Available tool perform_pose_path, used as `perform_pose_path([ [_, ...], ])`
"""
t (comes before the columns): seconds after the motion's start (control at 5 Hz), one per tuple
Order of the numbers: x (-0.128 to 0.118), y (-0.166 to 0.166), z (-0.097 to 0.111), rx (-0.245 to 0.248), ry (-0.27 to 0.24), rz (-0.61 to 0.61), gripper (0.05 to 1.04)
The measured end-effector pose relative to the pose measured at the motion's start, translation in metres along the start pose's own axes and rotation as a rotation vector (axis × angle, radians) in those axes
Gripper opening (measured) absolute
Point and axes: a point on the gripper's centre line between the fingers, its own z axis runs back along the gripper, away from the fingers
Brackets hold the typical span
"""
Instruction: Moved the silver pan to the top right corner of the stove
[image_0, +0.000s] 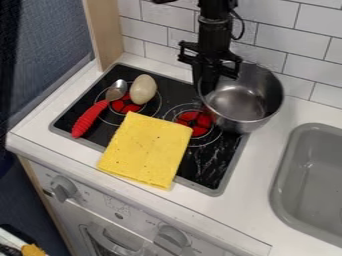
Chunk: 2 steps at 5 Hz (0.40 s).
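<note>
My black fingers (208, 86) point down at the left rim of the silver pan (246, 102); whether they are parted or closed on it, I cannot tell. The pan, open side up, lies at the far right corner of the black stove (208, 167), partly over the stovetop and partly beyond its right edge, above the white desk (264, 165). Just to its left is the right red burner (194, 123), partly under the outline of the pan. On the left side of the stove, a pale egg (143, 89) lies beside the metal bowl of a spoon (116, 90), whose red handle slants toward the near left edge. Between them and slightly nearer is the left burner (125, 104). A folded yellow cloth (147, 150) covers the middle of the near side and overlaps the stove's front edge. To the right, a grey sink (316, 175) is set into the desk. White tiles (304, 50) line the wall behind; two grey knobs (63, 188) are on the front panel below.
</note>
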Motion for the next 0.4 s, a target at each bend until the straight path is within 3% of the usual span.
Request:
perform_pose_path([
  [0.2, 0.0036, 0.0013, 0.0006, 0.005, -0.001, 0.002, 0.115],
  [0.4, 0.0040, 0.0034, 0.0006, 0.018, -0.003, -0.013, 0.295],
])
